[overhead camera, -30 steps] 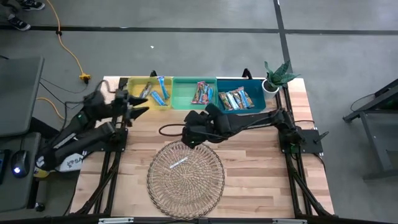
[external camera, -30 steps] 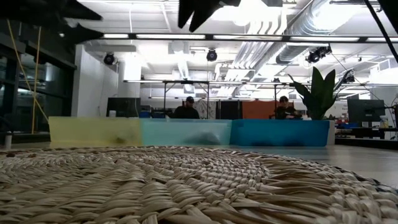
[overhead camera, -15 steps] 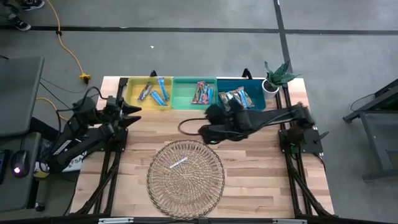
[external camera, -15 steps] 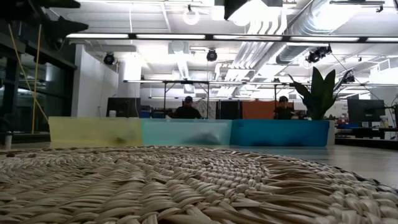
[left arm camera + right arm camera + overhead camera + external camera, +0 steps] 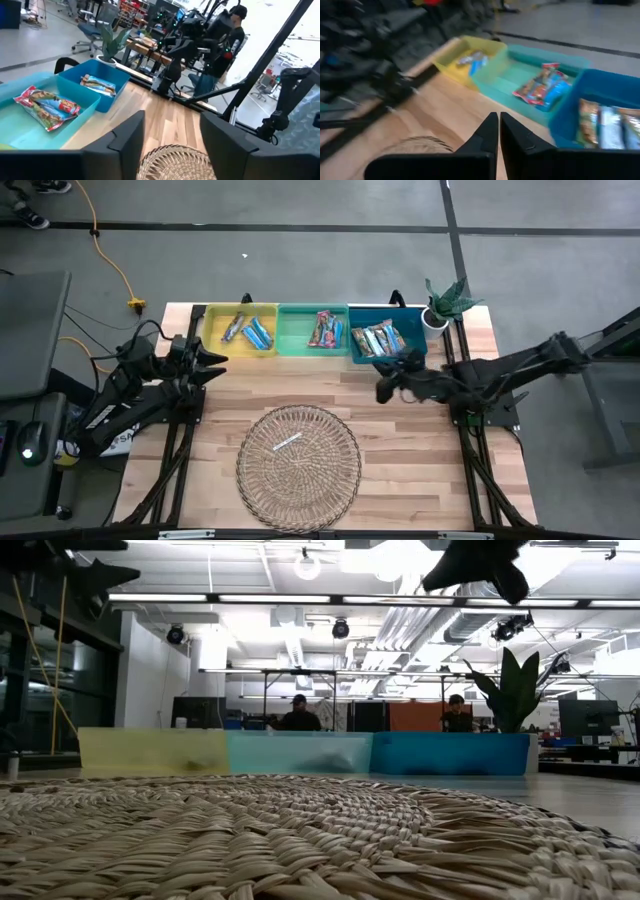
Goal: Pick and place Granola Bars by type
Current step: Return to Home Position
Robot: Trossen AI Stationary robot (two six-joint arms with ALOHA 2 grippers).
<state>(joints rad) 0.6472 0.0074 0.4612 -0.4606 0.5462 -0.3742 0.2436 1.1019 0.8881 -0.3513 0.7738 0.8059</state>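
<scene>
Homing both arms, nothing held.

My right gripper [image 5: 384,389] hangs over the table [image 5: 430,470] just before the blue bin [image 5: 385,310], fingers together on nothing. My left gripper [image 5: 214,364] sits at the left edge near the yellow bin [image 5: 213,340], fingers apart, empty. I'd draw each arm home high and slow, clear of the bin rims and the plant [image 5: 447,298]. Blue bars [image 5: 258,332] lie in yellow, pink bars [image 5: 322,328] in the green bin [image 5: 295,330], tan bars [image 5: 378,338] in blue. Only the high view shows a thin white strip lying on the woven mat; the low view gives just weave and bin walls. The wrist views settle the finger gaps.
</scene>
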